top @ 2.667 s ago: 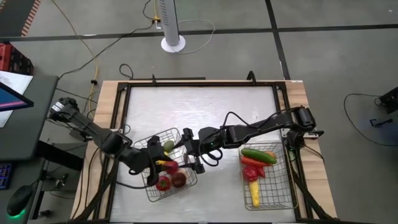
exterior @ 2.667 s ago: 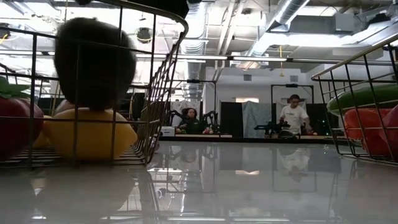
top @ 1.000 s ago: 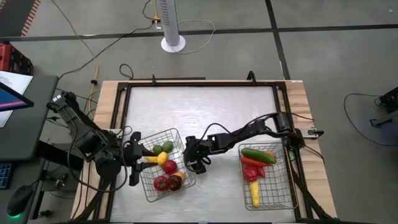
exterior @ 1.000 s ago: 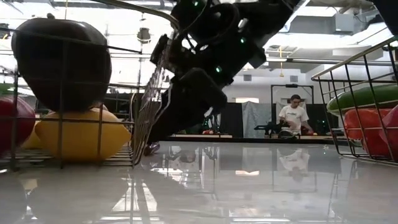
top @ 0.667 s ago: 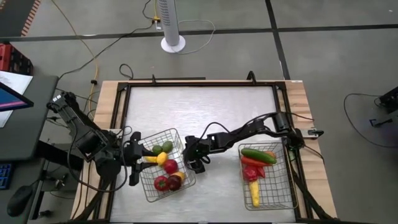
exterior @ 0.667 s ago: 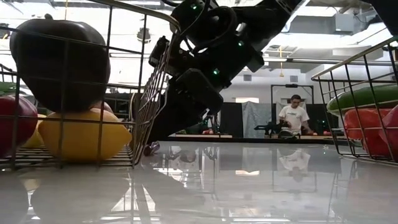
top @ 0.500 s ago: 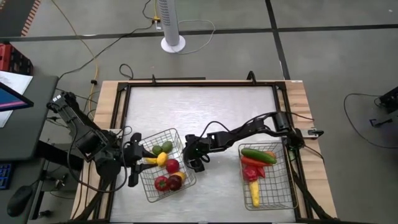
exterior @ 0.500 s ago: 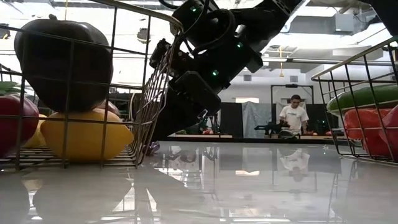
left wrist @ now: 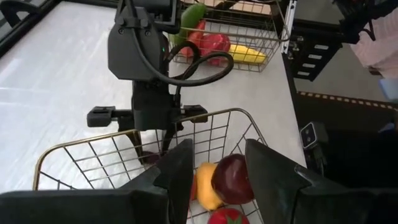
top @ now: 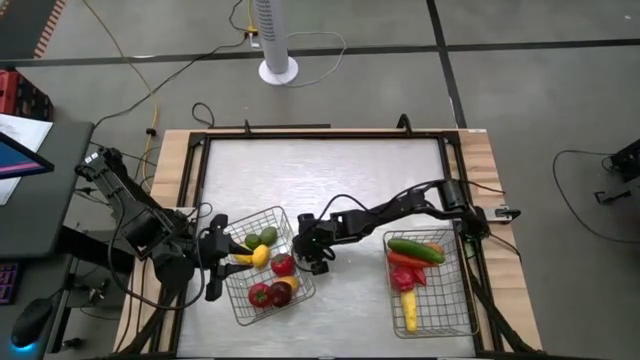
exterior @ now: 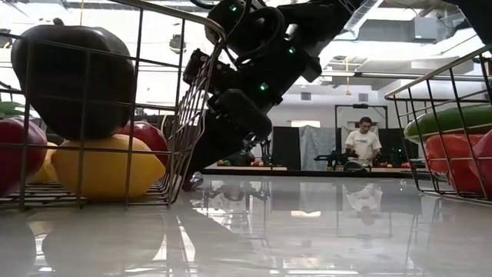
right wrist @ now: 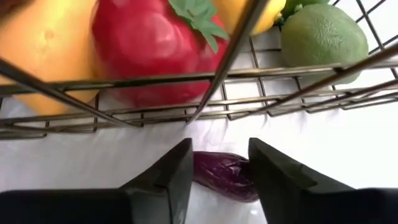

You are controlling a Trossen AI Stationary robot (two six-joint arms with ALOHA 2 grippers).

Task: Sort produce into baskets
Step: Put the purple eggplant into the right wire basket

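Note:
The left wire basket (top: 255, 214) holds round produce: red pieces, yellow ones (top: 260, 255) and two green ones (top: 268, 237). The right basket (top: 388, 300) holds a green cucumber (top: 415, 248), red pieces and a yellow corn (top: 408, 312). A small purple piece (right wrist: 224, 174) lies on the table just outside the left basket's right wall. My right gripper (right wrist: 219, 163) (top: 316, 262) points down over it, one finger close at each end. My left gripper (top: 218, 262) (left wrist: 217, 155) hovers open over the left basket's left rim. My right gripper comes at the purple piece from above, one finger (right wrist: 168, 180) at each of its ends (right wrist: 202, 168). The piece fills the gap and lies flat on the table. I cannot tell whether the fingers touch it.
The left basket's wire wall (right wrist: 230, 53) stands right beside my right gripper's fingers. Bare table lies between the two baskets (top: 355, 300) and across the far half (top: 320, 170). A black frame (top: 200, 180) borders the table. People show far off in the room (exterior: 361, 142).
My right gripper has come down toward the table. The left basket has shifted slightly, and a red piece inside it has rolled toward its right wall.

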